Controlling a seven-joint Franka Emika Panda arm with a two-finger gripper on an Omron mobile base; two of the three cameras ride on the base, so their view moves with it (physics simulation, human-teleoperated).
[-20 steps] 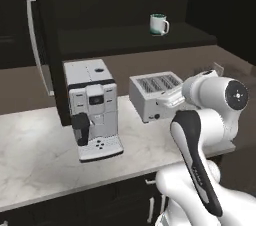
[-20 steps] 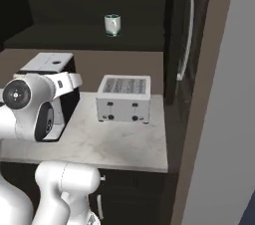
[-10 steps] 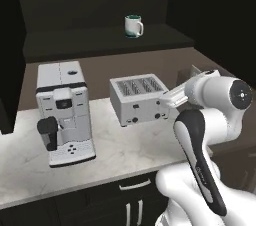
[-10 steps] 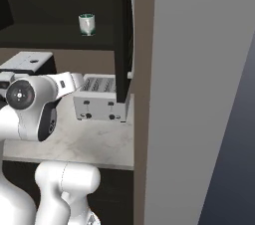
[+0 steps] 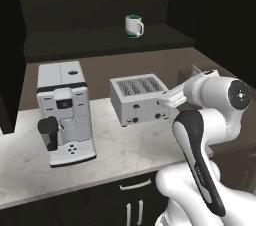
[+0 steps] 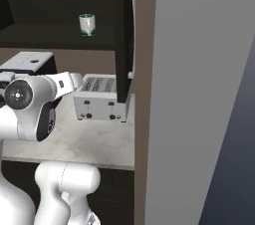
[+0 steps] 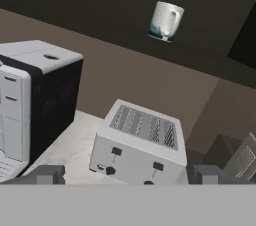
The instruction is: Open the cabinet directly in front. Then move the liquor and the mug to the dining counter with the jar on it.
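Observation:
The cabinet (image 5: 90, 5) stands open, its inside dark. On its shelf the small mug (image 5: 133, 26) stands upright, teal inside and pale outside; the right base view (image 6: 87, 24) and the hand view (image 7: 165, 21) show the mug too. One door (image 6: 123, 45) with a long silver handle hangs open edge-on. My gripper (image 7: 127, 175) is open and holds nothing, its fingertips (image 7: 47, 175) far apart. It hovers in front of the toaster, well below the mug. The liquor, the dining counter and the jar are out of view.
A silver toaster (image 5: 139, 99) and a white coffee machine (image 5: 65, 112) stand on the marble worktop (image 5: 125, 155) under the shelf. Dark drawer fronts (image 5: 115, 205) run below it. A tall grey panel (image 6: 199, 94) closes the right side.
The whole scene slid left in both base views as the base moved, mostly in the first half second. The mug has not moved, and the gripper stays open.

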